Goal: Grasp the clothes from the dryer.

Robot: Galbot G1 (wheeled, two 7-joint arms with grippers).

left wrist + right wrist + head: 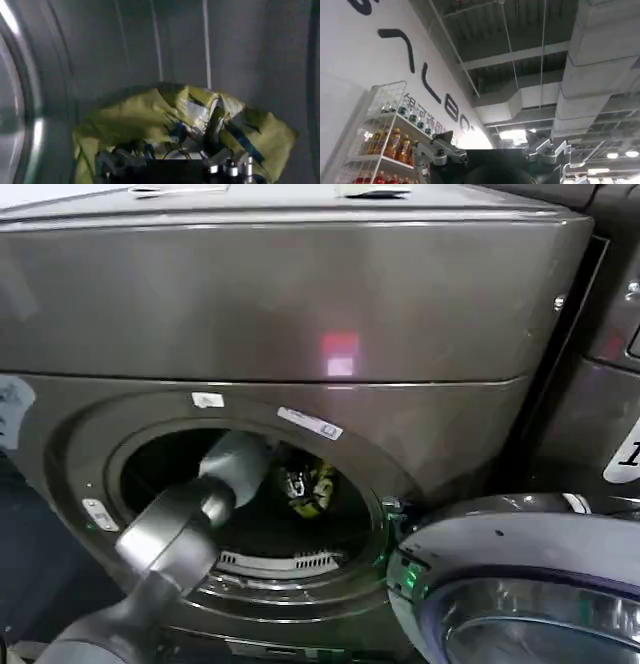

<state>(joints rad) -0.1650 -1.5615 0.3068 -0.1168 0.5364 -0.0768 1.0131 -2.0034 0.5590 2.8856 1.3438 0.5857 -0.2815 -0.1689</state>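
The left gripper reaches through the dryer's porthole — fingers spread wide against the yellow-green clothes inside the drum, not closed. The right gripper points ceilingward, open, empty.

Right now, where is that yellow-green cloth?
The clothes sit inside the dryer, deep in its round porthole, right at the left gripper reaching in.
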